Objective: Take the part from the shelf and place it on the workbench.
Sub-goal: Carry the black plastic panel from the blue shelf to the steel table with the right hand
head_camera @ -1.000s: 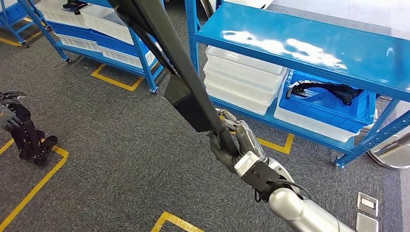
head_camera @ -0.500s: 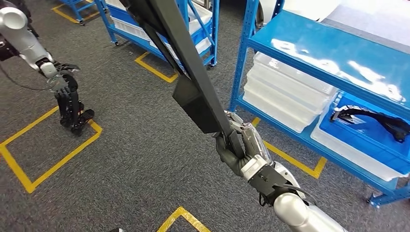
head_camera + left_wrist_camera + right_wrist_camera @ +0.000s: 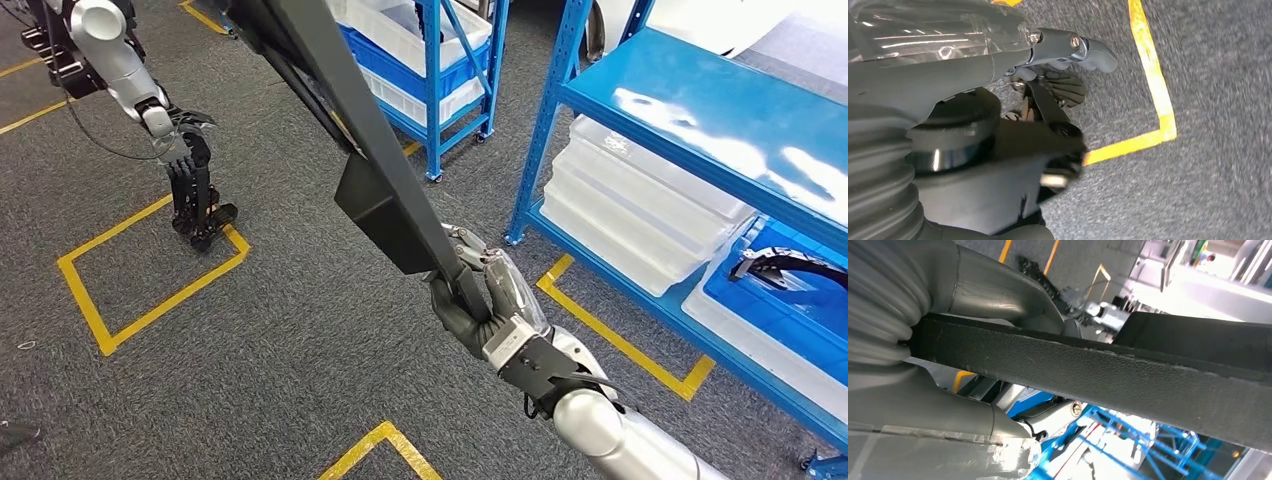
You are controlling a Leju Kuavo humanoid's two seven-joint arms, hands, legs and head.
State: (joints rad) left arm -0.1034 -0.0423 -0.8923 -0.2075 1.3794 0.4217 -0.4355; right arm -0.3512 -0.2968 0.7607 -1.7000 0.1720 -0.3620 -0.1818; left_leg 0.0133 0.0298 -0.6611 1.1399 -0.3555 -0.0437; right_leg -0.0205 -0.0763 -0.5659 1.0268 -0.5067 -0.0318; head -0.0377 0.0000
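Bright, even overhead light is filling the head view, throwing white glare patches across the blue shelf top [image 3: 720, 115] at the upper right and casting only faint shadows on the carpet. The left wrist view is smearing with motion blur toward its right side. The right wrist view is blowing out at its upper right, perhaps from a window.

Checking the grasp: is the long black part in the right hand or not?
In: the right hand grips the long black part.
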